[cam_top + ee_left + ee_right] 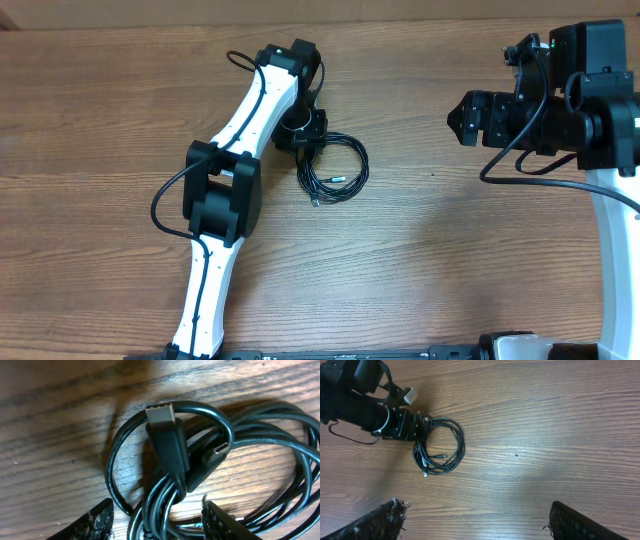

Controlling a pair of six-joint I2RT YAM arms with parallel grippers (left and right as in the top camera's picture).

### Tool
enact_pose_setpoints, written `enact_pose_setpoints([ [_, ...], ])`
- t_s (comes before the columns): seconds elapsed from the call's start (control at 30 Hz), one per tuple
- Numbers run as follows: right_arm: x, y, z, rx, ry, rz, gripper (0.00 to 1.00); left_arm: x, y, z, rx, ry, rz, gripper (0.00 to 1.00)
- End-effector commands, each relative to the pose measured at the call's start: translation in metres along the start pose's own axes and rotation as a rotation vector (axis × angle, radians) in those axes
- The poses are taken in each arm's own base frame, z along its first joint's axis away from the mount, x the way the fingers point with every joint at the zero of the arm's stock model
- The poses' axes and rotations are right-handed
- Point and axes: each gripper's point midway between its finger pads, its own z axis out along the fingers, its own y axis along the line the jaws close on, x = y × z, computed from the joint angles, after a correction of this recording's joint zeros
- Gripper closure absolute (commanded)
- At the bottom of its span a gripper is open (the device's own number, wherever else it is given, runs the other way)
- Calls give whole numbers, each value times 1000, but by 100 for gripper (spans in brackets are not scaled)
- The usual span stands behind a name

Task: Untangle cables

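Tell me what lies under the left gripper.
The cables lie on the wooden table below the open left gripper, two plug ends crossing their loops. In the overhead view, the gripper covers that edge of the coil.

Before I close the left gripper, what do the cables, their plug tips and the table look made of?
Cables: black rubbery or plastic jacket, smooth, slight sheen along the curves.
Plug tips: silvery metal shells on black moulded plastic-looking housings.
Table: wood or wood-look laminate, matt brown grain; cannot tell which.
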Motion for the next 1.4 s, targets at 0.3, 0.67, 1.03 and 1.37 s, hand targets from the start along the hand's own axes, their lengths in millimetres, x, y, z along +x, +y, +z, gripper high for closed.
enact_pose_setpoints([
  [0.3,-6,0,2,8,-25,-18,8,-18,43,-33,37,-48,194,35],
  [0.67,-6,0,2,8,-22,-17,8,-24,7,-20,63,-89,270,34],
  [1.03,-5,0,2,8,-21,-17,8,-24,41,-22,-95,-78,219,33],
  [1.37,-6,0,2,8,-21,-17,8,-26,48,-23,-67,-77,202,33],
])
